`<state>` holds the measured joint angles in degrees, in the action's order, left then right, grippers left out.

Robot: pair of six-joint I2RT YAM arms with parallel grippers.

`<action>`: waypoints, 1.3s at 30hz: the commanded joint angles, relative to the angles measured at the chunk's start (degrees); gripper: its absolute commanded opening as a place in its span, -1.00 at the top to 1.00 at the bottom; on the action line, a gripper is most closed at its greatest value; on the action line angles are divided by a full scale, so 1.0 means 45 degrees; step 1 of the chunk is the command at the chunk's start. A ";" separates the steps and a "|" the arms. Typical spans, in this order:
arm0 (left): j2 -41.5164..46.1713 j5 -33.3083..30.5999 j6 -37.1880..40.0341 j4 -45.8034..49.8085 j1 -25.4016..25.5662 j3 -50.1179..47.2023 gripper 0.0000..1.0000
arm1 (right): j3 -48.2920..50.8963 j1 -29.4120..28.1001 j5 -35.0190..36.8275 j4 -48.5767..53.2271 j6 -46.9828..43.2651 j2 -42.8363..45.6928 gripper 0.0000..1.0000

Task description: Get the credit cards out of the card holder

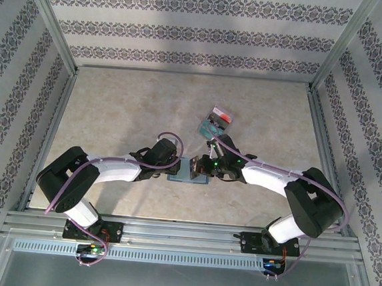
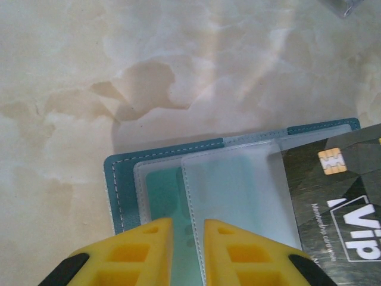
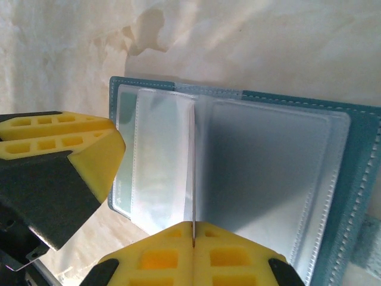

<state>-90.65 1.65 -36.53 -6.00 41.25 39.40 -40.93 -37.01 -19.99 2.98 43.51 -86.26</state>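
Table (image 1: 127, 110): your beige marbled top, metal rails along its edges.
Card holder (image 1: 190, 170): you've got it lying open, near the front, mid-width.
Credit cards (image 1: 217, 121): some teal, black and red ones in a clear plastic box further back, apart from the holder.

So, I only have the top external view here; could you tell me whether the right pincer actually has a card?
Observer: Yes, on the right wrist view the right pincer is shut on a thin card seen edge-on.
Operator: Thanks, and what is the left one doing?
Observer: The left pincer stands tips-down over the card holder, fingers a narrow gap apart.
Operator: Are any cards inside the holder?
Observer: What looks like a teal-green card shows through a clear sleeve.
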 commanded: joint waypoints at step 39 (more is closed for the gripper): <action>0.1929 -0.1511 -0.0083 0.1150 0.0129 -0.0475 -0.99 | -0.9202 0.3574 0.3593 0.6439 -1.4833 -0.3552 1.00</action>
<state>-83.46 -3.20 -37.50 -3.01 41.25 38.00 -79.40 -21.87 -5.91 29.17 -17.30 -100.14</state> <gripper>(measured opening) 0.992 0.053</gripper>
